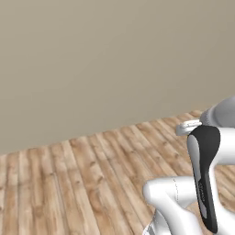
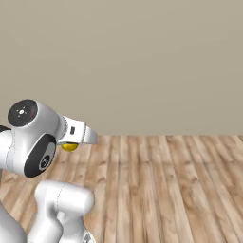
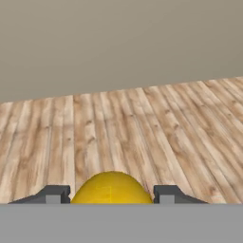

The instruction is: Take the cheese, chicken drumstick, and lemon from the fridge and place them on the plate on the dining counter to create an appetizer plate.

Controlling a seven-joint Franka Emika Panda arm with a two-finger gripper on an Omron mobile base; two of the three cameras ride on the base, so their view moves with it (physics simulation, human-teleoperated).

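My gripper (image 3: 112, 195) is shut on the lemon (image 3: 112, 189), a bright yellow ball that bulges up between the two dark fingertips (image 3: 56, 194) in the hand view. From the right base camera a sliver of the lemon (image 2: 69, 147) peeks out under the white hand, held well above the floor. The hand points toward a bare beige wall. The cheese, chicken drumstick, fridge, plate and dining counter are out of view.
Light wooden plank floor (image 1: 92, 183) stretches ahead to a plain beige wall (image 1: 114, 55). My own white arm (image 2: 33, 142) folds close in front of the base, with its dark-banded link (image 1: 204, 174) at the right of the left base view.
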